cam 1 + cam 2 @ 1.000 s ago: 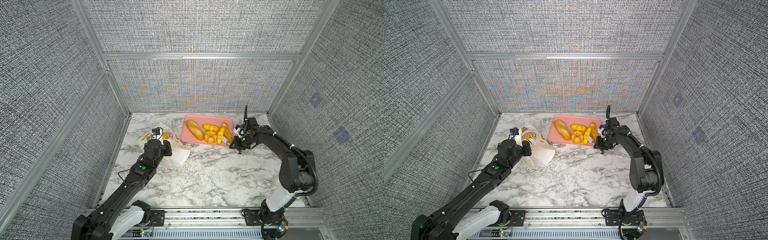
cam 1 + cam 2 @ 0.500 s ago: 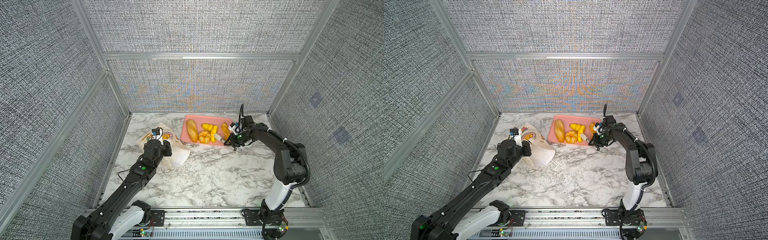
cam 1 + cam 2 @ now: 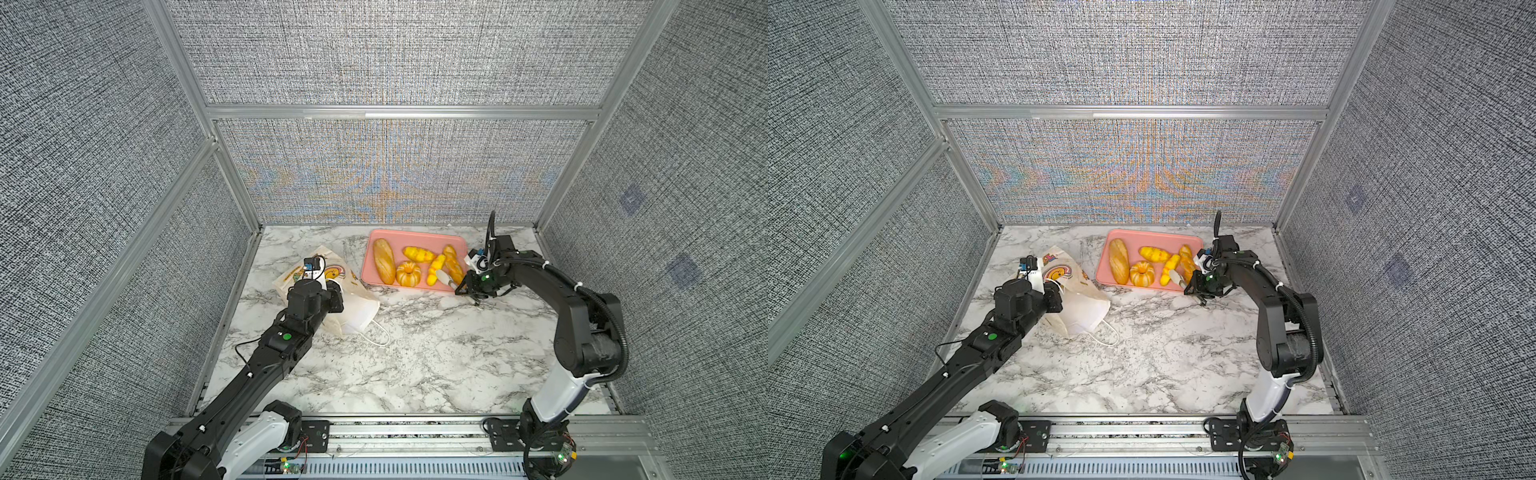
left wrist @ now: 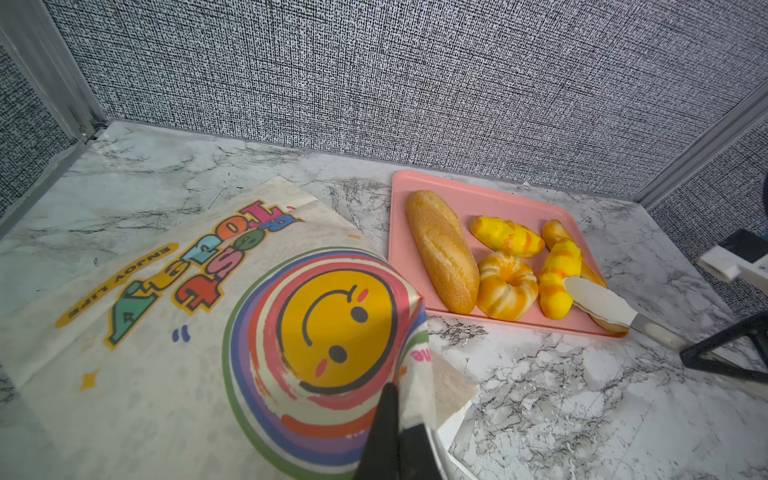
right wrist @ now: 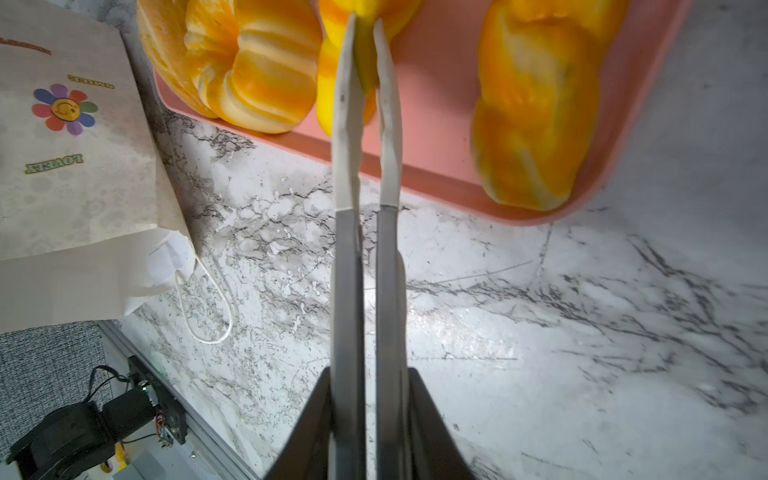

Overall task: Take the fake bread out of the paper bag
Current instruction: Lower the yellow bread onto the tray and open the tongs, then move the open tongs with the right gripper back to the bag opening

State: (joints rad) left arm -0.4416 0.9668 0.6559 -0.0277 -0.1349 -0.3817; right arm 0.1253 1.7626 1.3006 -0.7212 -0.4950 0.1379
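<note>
While the left jaws are shut on a fold of the paper bag, the bag is held up at a tilt off the table with its smiley print spread ahead of them. Further ahead and to their right, the fake bread lies on a pink tray: a long loaf, a ring cake, a croissant. The right jaws hold a pair of tongs a narrow gap open, tips on either side of a second croissant; whether they press it cannot be told. A braided stick lies just beside them.

Robot lab test cell, grey woven panels, aluminium frame, marble table, mounting rail at 6 o'clock
</note>
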